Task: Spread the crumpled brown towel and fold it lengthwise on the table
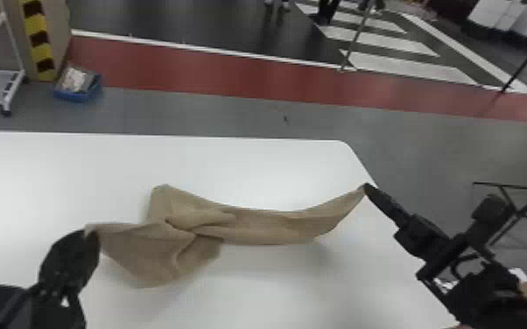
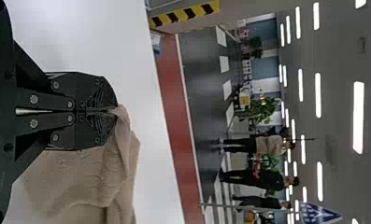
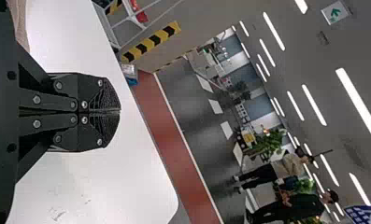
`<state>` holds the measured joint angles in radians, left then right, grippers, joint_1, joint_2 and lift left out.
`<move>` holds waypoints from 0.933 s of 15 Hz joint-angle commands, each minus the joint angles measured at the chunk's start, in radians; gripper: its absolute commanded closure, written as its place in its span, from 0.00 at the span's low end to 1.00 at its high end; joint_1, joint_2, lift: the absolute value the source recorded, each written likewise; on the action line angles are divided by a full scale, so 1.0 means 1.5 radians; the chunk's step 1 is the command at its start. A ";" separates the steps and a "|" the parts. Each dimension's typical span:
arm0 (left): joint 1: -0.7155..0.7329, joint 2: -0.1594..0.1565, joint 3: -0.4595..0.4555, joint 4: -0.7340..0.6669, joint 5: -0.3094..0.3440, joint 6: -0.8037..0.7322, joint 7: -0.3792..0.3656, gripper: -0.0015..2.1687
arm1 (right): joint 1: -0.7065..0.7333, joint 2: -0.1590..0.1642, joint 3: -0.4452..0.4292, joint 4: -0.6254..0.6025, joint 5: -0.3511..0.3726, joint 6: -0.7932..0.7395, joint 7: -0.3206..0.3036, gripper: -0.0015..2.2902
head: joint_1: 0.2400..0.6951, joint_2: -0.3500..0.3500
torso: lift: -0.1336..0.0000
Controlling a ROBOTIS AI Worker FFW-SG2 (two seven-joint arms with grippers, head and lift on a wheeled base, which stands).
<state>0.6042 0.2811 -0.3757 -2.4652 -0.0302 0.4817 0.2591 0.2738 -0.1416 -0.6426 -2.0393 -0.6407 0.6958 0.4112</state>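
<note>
My left end effector [image 1: 90,235] pinches the towel [image 1: 271,225], while my closed right end effector [image 1: 366,188] seemingly grips its other end.

Towel [image 1: 271,225]: plain brown, darker in the creases. Tabletop [image 1: 249,166]: plain white. Left gripper [image 1: 87,234], right gripper [image 1: 365,187]: both black. Floor [image 1: 254,118]: grey, then brick-red band [image 1: 214,70] edged white, then near-black with white stripes [image 1: 407,65]. Hazard strip [image 1: 35,26]: yellow and black blocks. Small bin [image 1: 76,97]: blue. Wheeled cart [image 1: 11,89]: white.
</note>
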 commanded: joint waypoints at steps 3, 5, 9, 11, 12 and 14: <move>0.002 0.000 0.058 -0.089 0.019 -0.005 0.009 0.66 | -0.053 -0.072 -0.033 -0.007 0.043 0.123 0.006 0.63 | 1.00 0.00 | 0.07; 0.008 -0.001 0.083 -0.101 0.036 -0.011 0.018 0.66 | -0.060 -0.074 -0.040 -0.004 0.065 0.108 0.018 0.63 | 1.00 0.00 | 0.07; 0.013 0.000 0.104 -0.133 0.053 -0.013 0.027 0.66 | -0.075 -0.099 -0.096 0.000 0.047 0.121 0.022 0.63 | 1.00 0.00 | 0.07; 0.014 0.002 0.115 -0.150 0.055 -0.011 0.026 0.66 | -0.093 -0.115 -0.117 0.001 0.028 0.151 0.023 0.63 | 0.99 0.00 | 0.07; 0.012 0.003 0.120 -0.150 0.058 -0.011 0.025 0.66 | -0.102 -0.122 -0.117 0.010 0.033 0.153 0.023 0.63 | 0.97 0.00 | 0.07; -0.008 0.005 0.139 -0.132 0.084 -0.009 0.018 0.66 | -0.128 -0.128 -0.107 0.043 0.058 0.149 0.016 0.63 | 0.92 0.00 | 0.07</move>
<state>0.6130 0.2868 -0.1878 -2.6831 0.0687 0.4666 0.2894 0.1131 -0.3262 -0.8150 -2.0092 -0.5797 0.9212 0.4401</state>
